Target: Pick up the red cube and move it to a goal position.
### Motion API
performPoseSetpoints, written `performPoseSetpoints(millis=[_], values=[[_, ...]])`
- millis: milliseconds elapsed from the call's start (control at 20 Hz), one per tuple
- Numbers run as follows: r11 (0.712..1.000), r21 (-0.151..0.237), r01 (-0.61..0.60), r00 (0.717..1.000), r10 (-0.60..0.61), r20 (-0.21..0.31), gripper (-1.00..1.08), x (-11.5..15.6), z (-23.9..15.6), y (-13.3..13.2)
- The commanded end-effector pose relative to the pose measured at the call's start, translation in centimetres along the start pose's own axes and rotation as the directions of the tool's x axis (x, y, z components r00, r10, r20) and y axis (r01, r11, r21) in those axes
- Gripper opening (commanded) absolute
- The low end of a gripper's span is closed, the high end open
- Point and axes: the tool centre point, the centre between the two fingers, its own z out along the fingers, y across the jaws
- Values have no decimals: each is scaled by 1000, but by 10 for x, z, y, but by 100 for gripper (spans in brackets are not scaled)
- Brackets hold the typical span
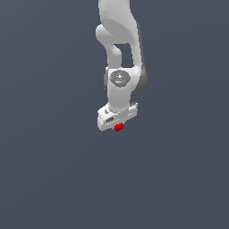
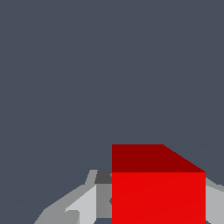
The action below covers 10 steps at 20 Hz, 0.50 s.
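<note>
The gripper [image 1: 117, 124] is clamping the red cube [image 1: 119, 127] between its fingers [image 2: 85, 203], directly beneath the wrist. Pickup is appearing complete; transport is remaining, with no goal marker showing.

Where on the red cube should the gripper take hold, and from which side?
Grip the red cube across two opposite flat side faces, coming down from above. All its faces are flat and plain, so parallel fingers seat squarely on any opposite pair. The gripper already sits right over it, with a finger beside one side face in the wrist view. It is already clamped.
</note>
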Motion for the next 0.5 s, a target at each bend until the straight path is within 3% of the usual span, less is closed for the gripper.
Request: performPoseSetpoints(millis=[0, 450], values=[[1000, -1, 0, 1000, 0, -1, -100, -1, -25, -4], [1000, -1, 1, 1000, -1, -1, -100, -7, -131, -23]])
